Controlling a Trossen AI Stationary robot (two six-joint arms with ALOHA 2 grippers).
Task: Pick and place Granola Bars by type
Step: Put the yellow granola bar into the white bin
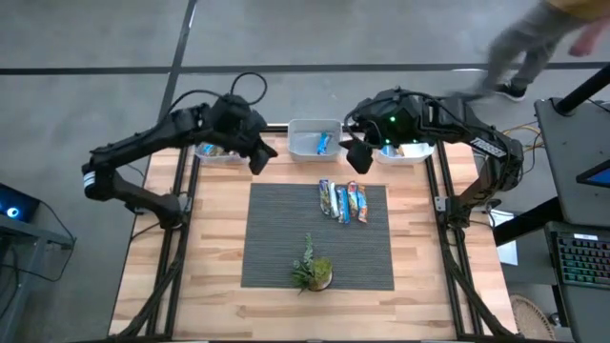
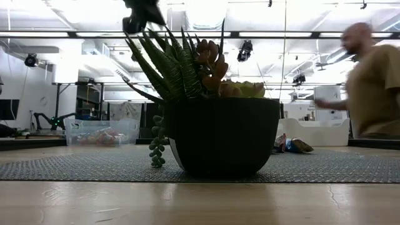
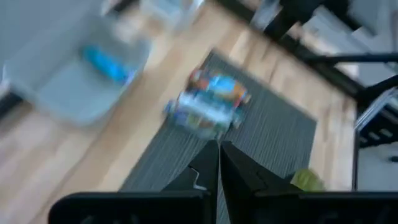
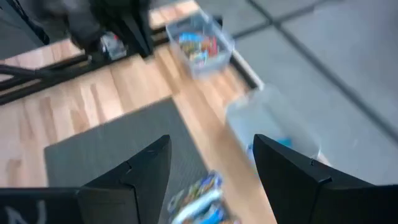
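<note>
High view shows the remaining granola bars lying side by side in a tight row on the grey mat, between the small plant and the three clear bins along the table's back edge. The middle bin holds one blue bar, and the left bin holds several bars, seen in the right wrist view. The left gripper hangs over the wood between the left and middle bins, its fingers pressed together with nothing between them. The right gripper hovers just beside the middle bin's right edge with its fingers half open and empty. The main risk, as I judge it, comes from how closely the bars are packed: jaws coming down on one could catch or drag its neighbour, so a bar of the wrong type might ride along into a bin. The shiny wrappers may also slip from a shallow pinch. With both arms close to the middle bin, they could crowd each other.
</note>
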